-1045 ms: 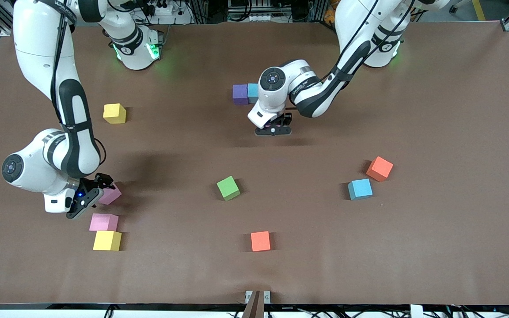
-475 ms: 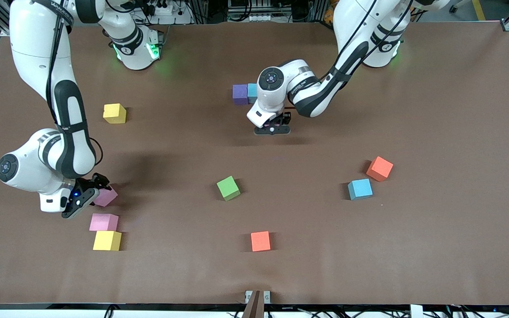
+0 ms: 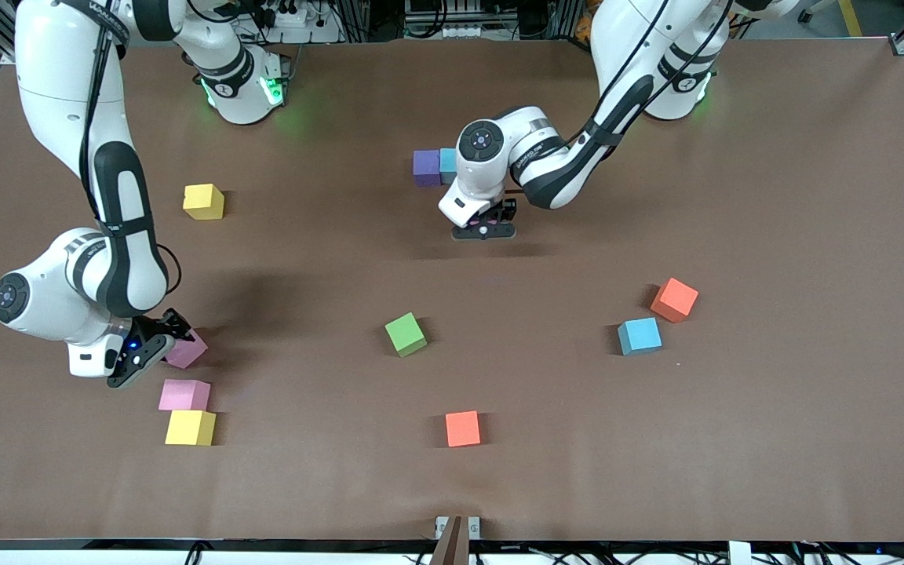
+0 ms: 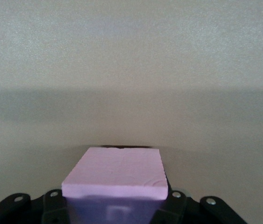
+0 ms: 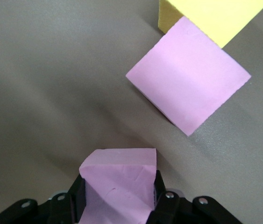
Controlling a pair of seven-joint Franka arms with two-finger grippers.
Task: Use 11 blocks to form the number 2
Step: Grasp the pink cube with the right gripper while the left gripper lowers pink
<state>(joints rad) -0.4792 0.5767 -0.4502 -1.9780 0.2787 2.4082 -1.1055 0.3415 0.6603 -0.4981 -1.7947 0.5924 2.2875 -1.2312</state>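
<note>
Right claw (image 3: 155, 343) grips a pink block (image 5: 117, 179) low over the bench (image 3: 774, 439) at the right arm's end, fingers pressed on its sides — another pink block (image 3: 184, 394) and a yellow cube (image 3: 190, 428) lie just nearer the camera. Left claw (image 3: 486, 227) clamps a third pink block (image 4: 115, 175) above mid-bench, near the touching purple block (image 3: 425, 167) and light blue block (image 3: 448, 165) — all there is of the number 2.
</note>
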